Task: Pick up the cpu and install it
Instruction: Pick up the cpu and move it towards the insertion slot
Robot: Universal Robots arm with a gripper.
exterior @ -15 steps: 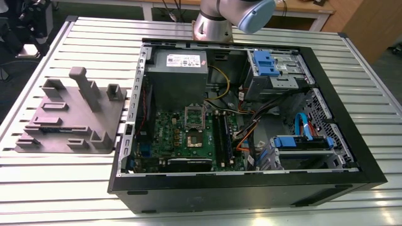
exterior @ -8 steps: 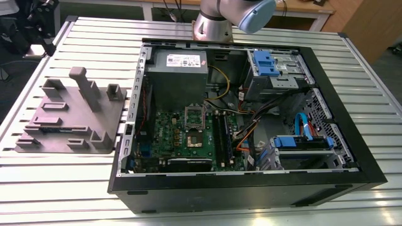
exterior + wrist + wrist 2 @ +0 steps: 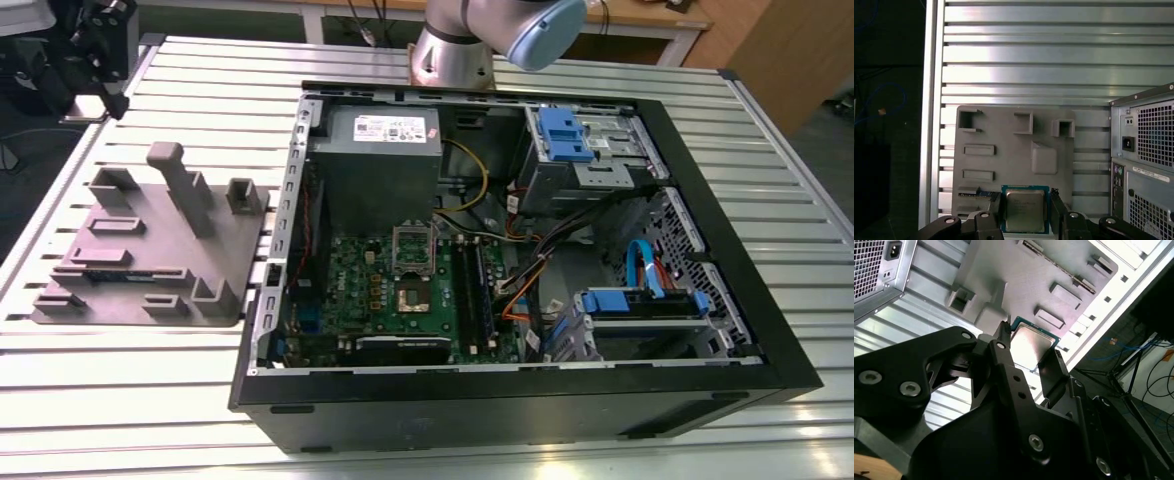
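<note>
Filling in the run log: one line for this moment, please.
stage: carry | gripper: closed on square silver-topped cpu | cpu: held in the air | install: not done

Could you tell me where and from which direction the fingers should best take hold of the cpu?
Grip the cpu by two opposite thin edges, coming straight down from above. It is held in the air with its metal top up, so only the rim offers purchase. The fingers already hold it.
</note>
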